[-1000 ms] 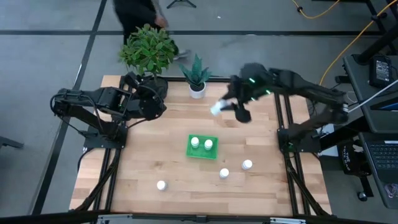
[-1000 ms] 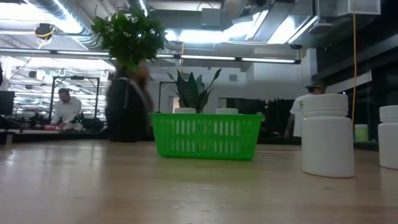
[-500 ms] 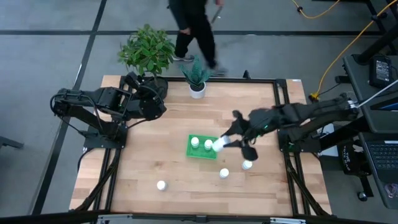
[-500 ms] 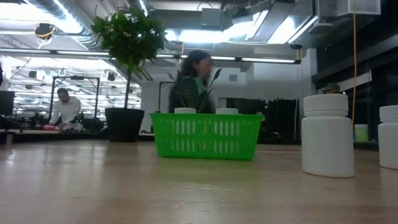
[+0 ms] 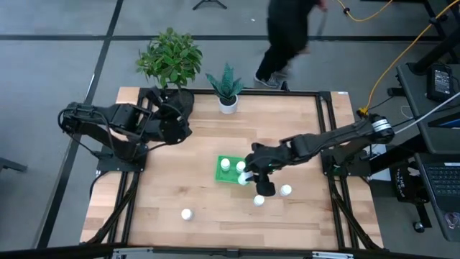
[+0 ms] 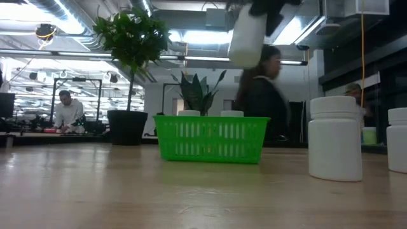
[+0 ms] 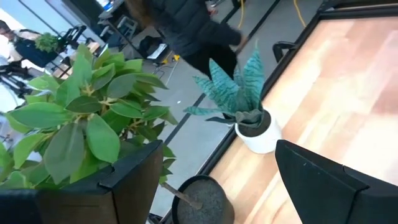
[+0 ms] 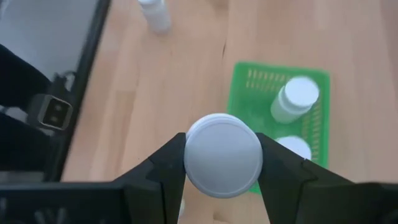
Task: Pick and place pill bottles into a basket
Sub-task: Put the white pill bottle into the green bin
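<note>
The green basket (image 5: 231,175) stands mid-table with two white pill bottles (image 5: 225,164) (image 5: 241,167) upright in it. My right gripper (image 5: 249,175) is shut on a third bottle (image 8: 224,154) and holds it above the basket's right side. In the low view this bottle (image 6: 247,35) hangs well above the basket (image 6: 211,138). Three loose bottles stand on the table (image 5: 259,201) (image 5: 286,191) (image 5: 187,214). My left gripper (image 7: 217,186) is open and empty at the table's far left, by the leafy plant. My right gripper pinches the bottle between its two fingers (image 8: 166,167), one on each side of the upper part by the cap (image 8: 190,144). The fingers come from above, pointing down. The bottle hangs about upright, cap up, lifted clear above the basket.
A leafy plant (image 5: 171,56) and a white pot with a spiky plant (image 5: 227,103) stand at the table's far edge. A person (image 5: 286,32) walks beyond the far edge. In the low view two loose bottles (image 6: 335,137) (image 6: 398,149) stand near the camera.
My right gripper has carried the bottle from the far right, near the white pot, toward the near edge and left, to above the basket. A person has walked rightward behind the table.
</note>
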